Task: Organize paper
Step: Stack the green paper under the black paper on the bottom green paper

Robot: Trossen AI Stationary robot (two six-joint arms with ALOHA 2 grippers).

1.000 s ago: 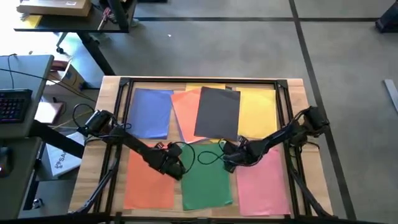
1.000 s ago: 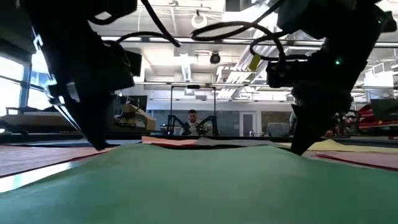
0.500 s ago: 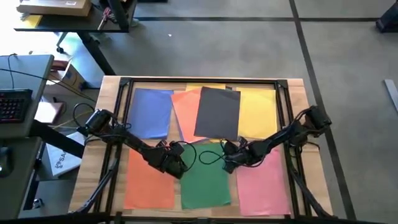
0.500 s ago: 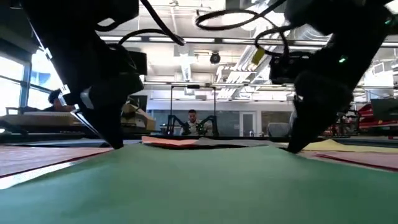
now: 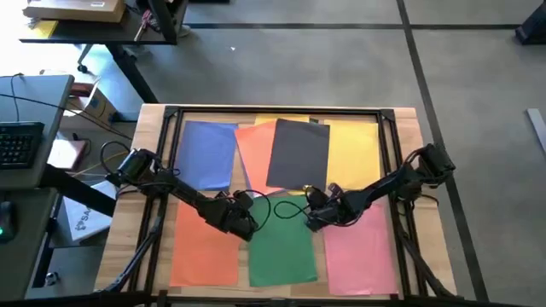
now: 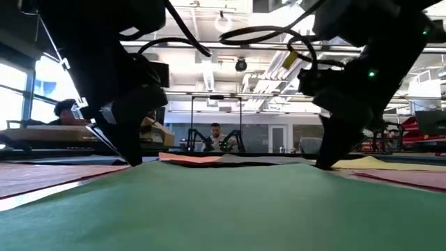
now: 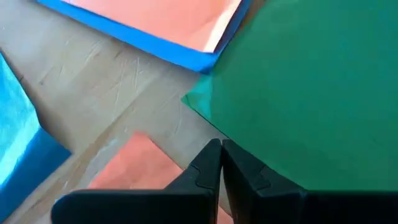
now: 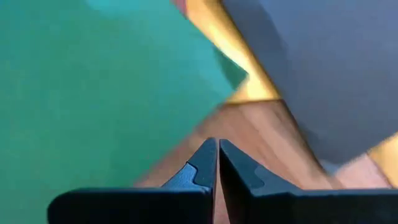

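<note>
Both grippers (image 5: 245, 225) (image 5: 312, 220) moved farther up green paper (image 5: 281, 251).

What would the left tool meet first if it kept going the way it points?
Probably the green sheet: the shut left tool points at its near corner, with bare table alongside. Depth is uncertain.

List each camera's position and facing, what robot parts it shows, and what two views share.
High view: above the table, looking down at a slant; shows both arms, the left gripper and right gripper at the green paper.
Low view: at table-top height, looking level across the green paper into the room; both arms drop in from above.
Left wrist view: past shut fingers at the green paper's corner.
Right wrist view: past shut fingers at green paper and dark grey paper.
All four share the green paper.
</note>
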